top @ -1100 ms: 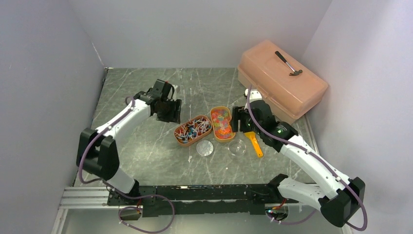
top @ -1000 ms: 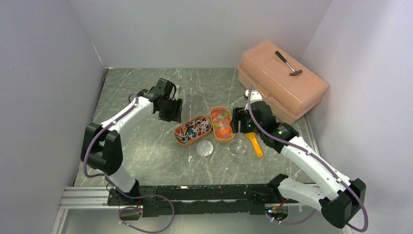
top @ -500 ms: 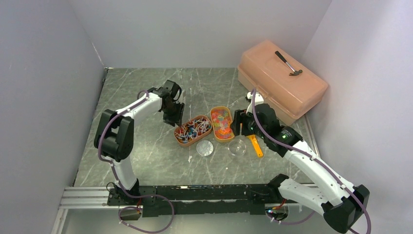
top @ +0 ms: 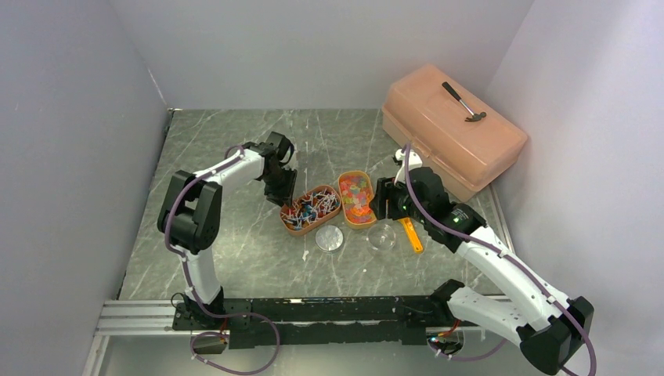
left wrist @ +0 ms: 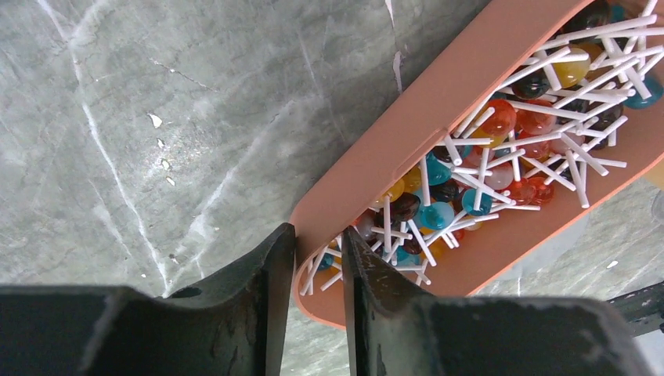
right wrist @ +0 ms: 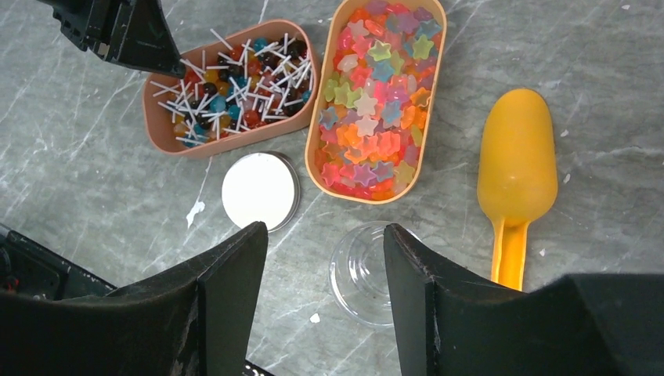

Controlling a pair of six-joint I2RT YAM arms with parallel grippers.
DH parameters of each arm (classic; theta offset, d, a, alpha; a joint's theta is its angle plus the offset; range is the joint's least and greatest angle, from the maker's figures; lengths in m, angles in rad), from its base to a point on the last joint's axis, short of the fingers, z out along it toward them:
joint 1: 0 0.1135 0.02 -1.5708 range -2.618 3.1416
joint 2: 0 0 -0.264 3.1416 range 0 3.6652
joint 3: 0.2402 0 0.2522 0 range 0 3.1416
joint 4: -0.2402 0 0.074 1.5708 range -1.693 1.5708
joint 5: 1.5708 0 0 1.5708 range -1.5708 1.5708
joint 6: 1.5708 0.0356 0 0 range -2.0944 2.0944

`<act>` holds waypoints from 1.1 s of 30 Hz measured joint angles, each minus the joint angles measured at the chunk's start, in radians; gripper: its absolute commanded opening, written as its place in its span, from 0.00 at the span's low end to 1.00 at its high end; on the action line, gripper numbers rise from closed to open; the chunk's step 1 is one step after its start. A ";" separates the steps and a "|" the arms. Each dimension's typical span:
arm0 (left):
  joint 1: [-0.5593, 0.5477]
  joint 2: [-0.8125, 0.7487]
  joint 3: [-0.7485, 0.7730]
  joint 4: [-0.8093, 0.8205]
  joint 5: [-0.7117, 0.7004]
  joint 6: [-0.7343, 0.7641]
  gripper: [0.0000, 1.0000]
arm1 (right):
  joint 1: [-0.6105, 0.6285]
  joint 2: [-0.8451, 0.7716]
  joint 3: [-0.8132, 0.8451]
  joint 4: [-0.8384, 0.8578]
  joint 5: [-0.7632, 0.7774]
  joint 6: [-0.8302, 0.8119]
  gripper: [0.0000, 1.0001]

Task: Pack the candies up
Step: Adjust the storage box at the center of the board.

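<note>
The candies fill two oval orange trays: round lollipops on white sticks (top: 311,209) (right wrist: 235,86) on the left, and star-shaped gummies (top: 356,198) (right wrist: 376,102) on the right. My left gripper (top: 286,200) (left wrist: 319,258) sits at the near-left end of the lollipop tray (left wrist: 391,137). One finger is outside the wall and one inside, closed narrowly on the rim. My right gripper (top: 381,205) (right wrist: 325,258) hangs open above a clear empty cup (right wrist: 362,274), holding nothing.
A round white lid (right wrist: 260,190) lies left of the cup (top: 381,236). An orange scoop (right wrist: 517,168) lies to its right. At the back right stands a large peach toolbox (top: 452,129) with a hammer (top: 465,103) on top.
My left arm moved down to the lollipop tray's end, and its jaws narrowed onto the rim. The right gripper shifted slightly toward me and closed a little.
</note>
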 measured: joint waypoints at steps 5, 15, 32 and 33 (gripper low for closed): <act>0.001 0.003 0.006 -0.004 0.002 0.001 0.24 | 0.000 0.001 0.000 0.000 -0.013 0.000 0.59; 0.000 0.004 0.010 -0.005 0.004 -0.001 0.09 | 0.000 0.000 0.000 -0.001 -0.016 0.000 0.57; -0.050 -0.006 0.015 -0.016 -0.173 -0.128 0.03 | 0.000 0.000 -0.017 -0.003 -0.016 0.003 0.57; -0.059 -0.006 0.015 -0.017 -0.193 -0.144 0.03 | 0.000 0.002 -0.017 -0.005 -0.016 0.003 0.57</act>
